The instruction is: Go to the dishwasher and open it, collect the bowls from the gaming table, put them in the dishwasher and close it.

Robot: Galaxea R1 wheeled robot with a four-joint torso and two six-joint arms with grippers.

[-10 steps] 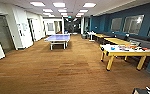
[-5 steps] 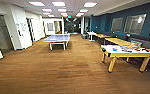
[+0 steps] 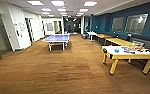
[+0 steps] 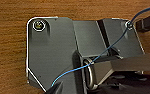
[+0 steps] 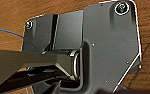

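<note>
Two pincers — state unclear | yellow-legged table (image 3: pixel 131 53) right | blue ping-pong table (image 3: pixel 56 38) ahead — wood floor (image 3: pixel 66 72)

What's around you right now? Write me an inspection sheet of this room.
surface: brown wood floor, seen also under both wrists.
job's things: the gaming table seen.
clutter: small coloured things on the white top of a yellow-legged table to the right; too blurred to name.
grippers: open or shut cannot be told.
cables: a thin blue cable crosses the robot's dark plate in the left wrist view; a blue strand in the right wrist view.
surroundings: blue table-tennis table ahead, a row of yellow tables along a blue wall with windows, white walls on the left, ceiling lights on.
</note>
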